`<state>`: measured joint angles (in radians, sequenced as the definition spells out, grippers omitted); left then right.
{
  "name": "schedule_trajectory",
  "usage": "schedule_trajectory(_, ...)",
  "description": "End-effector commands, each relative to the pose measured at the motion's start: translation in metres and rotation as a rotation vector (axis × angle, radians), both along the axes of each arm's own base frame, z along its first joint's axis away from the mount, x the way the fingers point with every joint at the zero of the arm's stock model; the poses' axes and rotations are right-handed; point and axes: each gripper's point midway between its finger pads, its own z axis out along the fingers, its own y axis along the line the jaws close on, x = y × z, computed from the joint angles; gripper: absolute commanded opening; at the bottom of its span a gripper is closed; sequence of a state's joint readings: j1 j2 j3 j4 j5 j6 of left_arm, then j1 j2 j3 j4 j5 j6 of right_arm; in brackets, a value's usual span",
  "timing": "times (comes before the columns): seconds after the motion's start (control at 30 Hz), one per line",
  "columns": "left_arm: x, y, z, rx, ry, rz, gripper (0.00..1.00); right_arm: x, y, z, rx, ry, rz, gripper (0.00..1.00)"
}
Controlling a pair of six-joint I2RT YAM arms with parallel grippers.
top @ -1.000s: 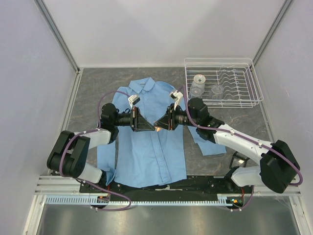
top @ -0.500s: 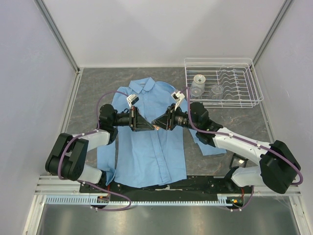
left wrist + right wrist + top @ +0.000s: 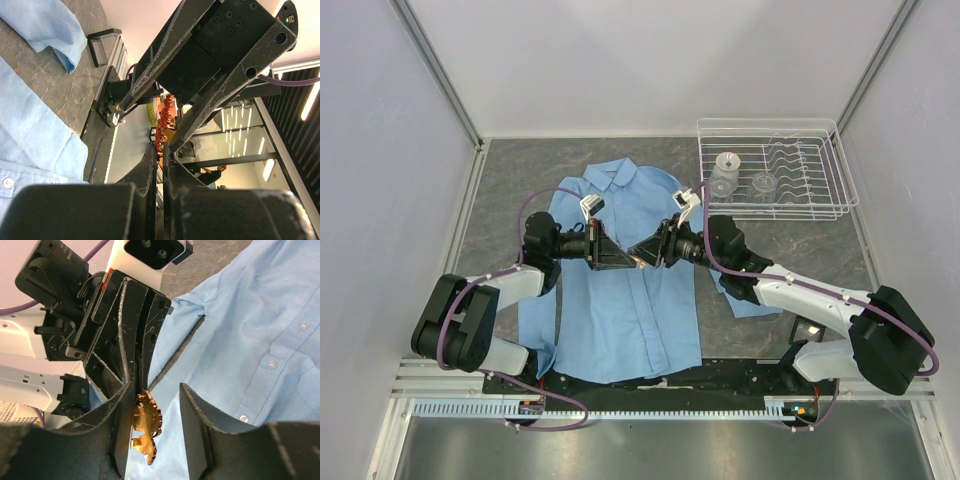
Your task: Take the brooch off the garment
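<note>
right gripper [image 3: 156, 426] edged toward 9 o'clock, jaws now parted, brooch [image 3: 145, 422] between them | left gripper [image 3: 161, 150] clamped on brooch | shirt [image 3: 630, 310] beneath | rack [image 3: 775, 180] at 2 o'clock

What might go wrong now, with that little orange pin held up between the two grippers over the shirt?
The left gripper pinches the brooch only at its very fingertips, so it may slip and drop onto the shirt. The brooch also seems to lie against one finger of the open right gripper; pulling that gripper away could knock it loose.
</note>
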<state>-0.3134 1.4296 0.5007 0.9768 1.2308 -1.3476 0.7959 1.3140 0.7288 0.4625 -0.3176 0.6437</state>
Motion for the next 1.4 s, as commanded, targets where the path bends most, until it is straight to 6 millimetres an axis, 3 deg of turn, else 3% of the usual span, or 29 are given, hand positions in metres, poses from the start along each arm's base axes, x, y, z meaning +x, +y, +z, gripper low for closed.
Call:
schedule_trajectory(0.0, 0.009, -0.001, 0.015, -0.013, -0.131, 0.045, 0.02, -0.025, 0.008, 0.004, -0.008, 0.019, 0.093, 0.52)
schedule_trajectory(0.23, 0.009, 0.000, 0.010, 0.027, -0.132, 0.037, 0.02, -0.029, 0.000, 0.016, -0.048, 0.040, 0.153, 0.66)
schedule_trajectory(0.43, 0.007, 0.000, 0.010, 0.032, -0.136, 0.017, 0.02, -0.021, -0.024, 0.023, -0.009, 0.067, 0.159, 0.69)
schedule_trajectory(0.53, 0.005, 0.000, 0.011, 0.030, -0.142, 0.008, 0.02, -0.017, -0.031, 0.028, 0.001, 0.054, 0.175, 0.69)
schedule_trajectory(1.07, 0.004, 0.000, 0.011, 0.029, -0.144, 0.000, 0.02, -0.010, -0.016, 0.018, 0.001, 0.065, 0.253, 0.54)
schedule_trajectory(1.37, 0.003, 0.000, 0.010, 0.029, -0.144, -0.001, 0.02, -0.006, -0.012, 0.023, 0.012, 0.057, 0.249, 0.53)
